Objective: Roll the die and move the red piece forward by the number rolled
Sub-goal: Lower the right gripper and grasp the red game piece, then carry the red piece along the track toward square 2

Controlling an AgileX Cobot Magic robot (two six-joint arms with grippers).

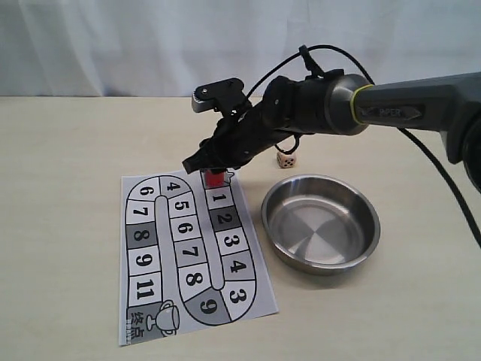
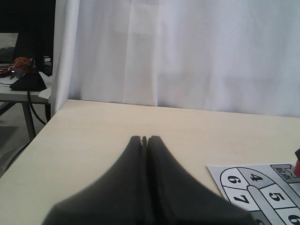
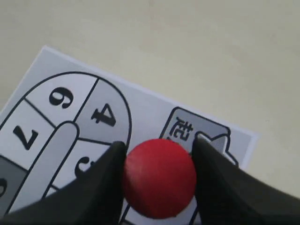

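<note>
The red piece (image 1: 216, 178) stands at the head of the printed board (image 1: 188, 248), just beyond square 1. My right gripper (image 1: 213, 174) reaches in from the right and is shut on it. In the right wrist view the black fingers (image 3: 105, 173) press both sides of the red piece (image 3: 159, 178), over the start square. The die (image 1: 285, 159), a small tan cube, lies on the table behind the steel bowl (image 1: 321, 222), outside it. My left gripper (image 2: 145, 138) is shut with nothing in it and hovers over bare table, left of the board (image 2: 253, 183).
The bowl holds nothing and sits right of the board. The right arm (image 1: 391, 105) and its cable stretch over the table's far right. A white curtain (image 2: 187, 51) backs the table, and a side table with clutter (image 2: 18, 75) stands beyond its left edge.
</note>
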